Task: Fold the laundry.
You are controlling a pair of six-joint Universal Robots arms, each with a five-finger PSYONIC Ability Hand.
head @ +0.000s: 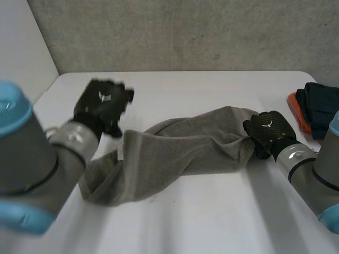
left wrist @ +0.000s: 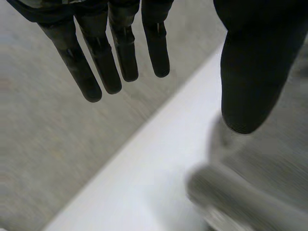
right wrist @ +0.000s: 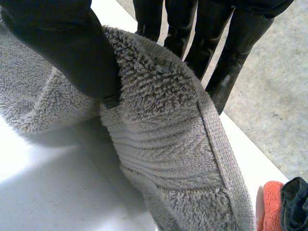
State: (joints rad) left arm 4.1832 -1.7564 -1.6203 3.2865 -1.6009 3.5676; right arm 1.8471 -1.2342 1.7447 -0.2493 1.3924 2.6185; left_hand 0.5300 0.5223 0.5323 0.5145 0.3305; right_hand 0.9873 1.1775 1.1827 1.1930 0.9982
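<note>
A grey towel (head: pixel 180 148) lies bunched in a long roll across the middle of the white table (head: pixel 212 222). My right hand (head: pixel 267 132) is at the towel's right end, and in the right wrist view its thumb (right wrist: pixel 62 43) and fingers (right wrist: pixel 211 43) pinch the towel's hemmed edge (right wrist: pixel 159 125) between them. My left hand (head: pixel 103 106) hovers above the towel's left end with nothing in it. Its fingers (left wrist: pixel 110 53) and thumb (left wrist: pixel 252 67) are straight and spread, and the towel (left wrist: pixel 240 192) lies below them.
At the table's right edge sits a stack of folded cloth, a dark one (head: pixel 320 108) on an orange one (head: pixel 296 106). A grey wall stands behind the table's far edge.
</note>
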